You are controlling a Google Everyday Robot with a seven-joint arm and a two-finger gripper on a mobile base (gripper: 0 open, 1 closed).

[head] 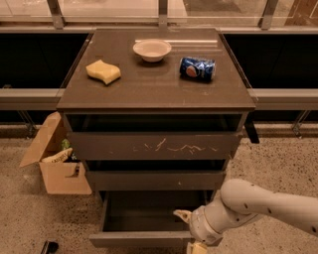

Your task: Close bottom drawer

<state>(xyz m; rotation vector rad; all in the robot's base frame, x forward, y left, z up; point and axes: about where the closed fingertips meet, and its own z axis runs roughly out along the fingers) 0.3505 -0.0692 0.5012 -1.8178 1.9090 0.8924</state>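
Bottom drawer (139,239): lowest in the bench (159,87), pulled out to the near side, shallow box showing.
Gripper (190,231): at the right end of the drawer front; arm (258,206) comes in from the right.
Jaws: wide, one finger (181,214) over the drawer box, the other just nearer than the front.
Bench top: sponge (103,71) left, bowl (152,49) far, can (197,68) right.
Floor: carton (59,173) left of bench.

Speckled terrazzo floor (278,163) surrounds a dark cabinet (154,89), with an open cardboard box (59,173) beside it and glass panes (213,6) above grey ledges (30,96) behind. My pincer (191,232) hangs low in front, fingers apart.
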